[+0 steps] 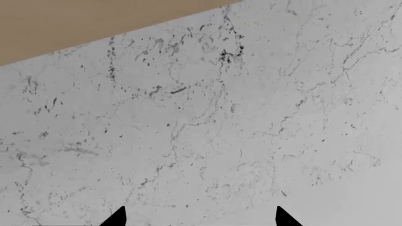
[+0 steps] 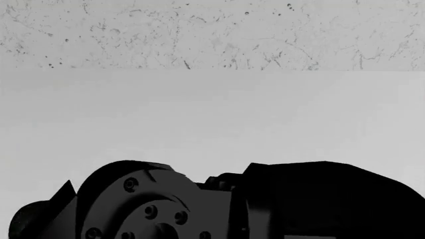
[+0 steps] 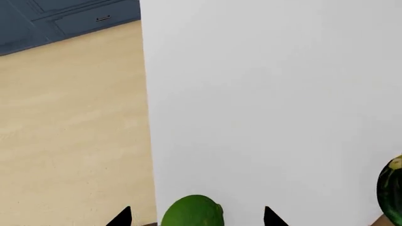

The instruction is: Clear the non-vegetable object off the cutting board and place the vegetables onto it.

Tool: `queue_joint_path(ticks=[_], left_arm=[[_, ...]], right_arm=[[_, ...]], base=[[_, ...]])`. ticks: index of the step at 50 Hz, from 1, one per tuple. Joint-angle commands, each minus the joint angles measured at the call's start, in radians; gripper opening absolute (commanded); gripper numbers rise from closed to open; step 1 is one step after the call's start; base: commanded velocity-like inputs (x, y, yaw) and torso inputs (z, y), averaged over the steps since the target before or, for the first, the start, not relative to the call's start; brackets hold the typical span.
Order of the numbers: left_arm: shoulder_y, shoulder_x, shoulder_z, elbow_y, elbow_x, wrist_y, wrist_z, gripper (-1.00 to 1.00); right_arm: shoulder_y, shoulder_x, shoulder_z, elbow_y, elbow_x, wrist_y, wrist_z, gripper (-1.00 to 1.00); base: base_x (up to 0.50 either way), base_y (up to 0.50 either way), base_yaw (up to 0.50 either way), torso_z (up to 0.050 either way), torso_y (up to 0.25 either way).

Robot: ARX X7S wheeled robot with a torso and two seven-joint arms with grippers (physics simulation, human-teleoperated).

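Your two grippers, jaws spread.
Left gripper [image 1: 199,217] and right gripper [image 3: 197,217] show only dark fingertips [image 1: 116,218], set well apart.

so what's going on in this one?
Not much contact yet. The right claw hangs open over a white surface, with a small green oval between its fingertips; a dark-green striped vegetable peeks in at the edge. The left claw is open over the marble counter, holding nothing. The head view shows only the arms, a white surface and marble; board and strawberry are out of sight.

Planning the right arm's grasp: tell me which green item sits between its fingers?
The light-green rounded item, centred between the fingertips; the dark-green striped zucchini sits off to the side.
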Motion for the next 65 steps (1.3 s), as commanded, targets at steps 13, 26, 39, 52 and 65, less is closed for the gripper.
queue_joint_path(ticks=[13,26,39,52,65], left_arm=[[0.023,0.003,-0.038,-0.002,0.018,0.019,0.034,1.0],[0.031,0.001,-0.042,-0.009,0.021,0.024,0.041,1.0],[0.045,-0.005,-0.043,-0.005,0.028,0.028,0.039,1.0],[0.047,-0.017,-0.049,-0.005,0.034,0.027,0.045,1.0],[0.045,-0.024,-0.058,-0.007,0.034,0.026,0.048,1.0]], right_arm=[[-0.046,-0.015,-0.065,-0.013,-0.077,-0.049,-0.107,1.0],[-0.065,-0.011,-0.098,0.025,-0.132,-0.026,-0.19,1.0],[-0.103,-0.011,-0.122,0.073,-0.222,-0.006,-0.288,1.0],[-0.1,-0.035,-0.152,0.095,-0.254,-0.021,-0.354,1.0],[-0.09,-0.037,-0.249,0.081,-0.275,-0.109,-0.424,1.0]], base=[[0.0,0.0,0.0,0.0,0.0],[0.0,0.0,0.0,0.0,0.0],[0.0,0.0,0.0,0.0,0.0],[0.0,0.0,0.0,0.0,0.0],[0.0,0.0,0.0,0.0,0.0]])
